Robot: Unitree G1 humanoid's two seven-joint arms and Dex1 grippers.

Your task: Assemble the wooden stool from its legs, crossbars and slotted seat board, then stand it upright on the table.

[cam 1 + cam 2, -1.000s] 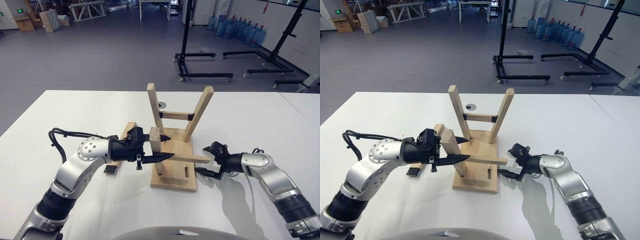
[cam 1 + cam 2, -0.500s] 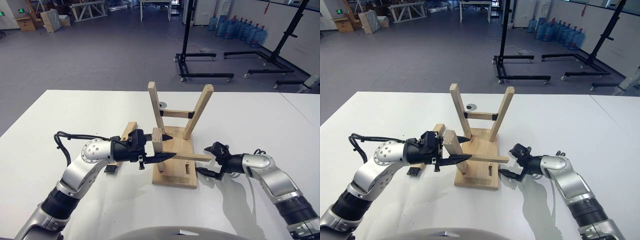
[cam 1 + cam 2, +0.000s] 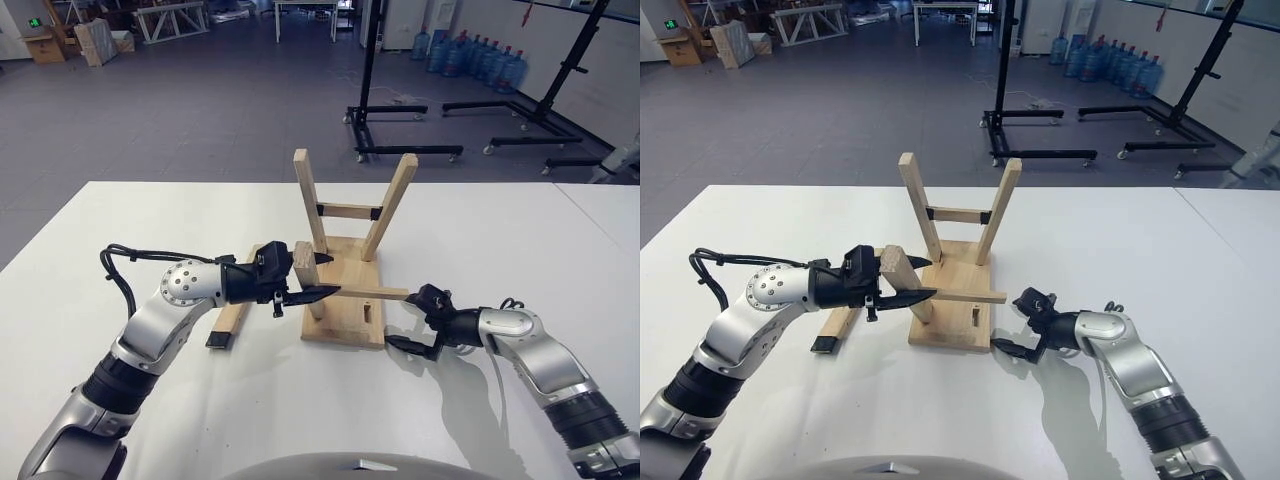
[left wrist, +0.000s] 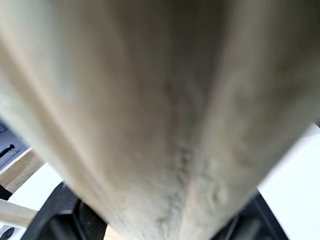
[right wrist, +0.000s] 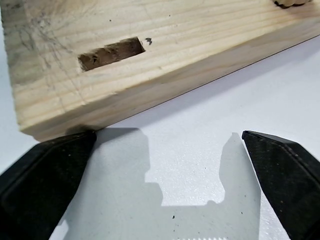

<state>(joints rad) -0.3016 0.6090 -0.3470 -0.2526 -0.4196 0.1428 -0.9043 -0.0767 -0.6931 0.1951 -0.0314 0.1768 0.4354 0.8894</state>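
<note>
Finds, eye views, seat board (image 3: 345,325) flat on the surface (image 3: 500,230), leg pair (image 3: 312,205) upright at its far end, left claw (image 3: 312,276) pinching a third leg (image 3: 304,258) at its near left, right claw (image 3: 412,320) spread by its near right corner; left wrist view, that leg close up; right wrist view, fingers (image 5: 45,175) apart beside that corner.

A white table (image 3: 120,220) carries the seat board (image 3: 345,322), which lies flat near its middle. Just left of the board lies a loose wooden piece (image 3: 232,318), probably a leg, dark at its near end.
</note>
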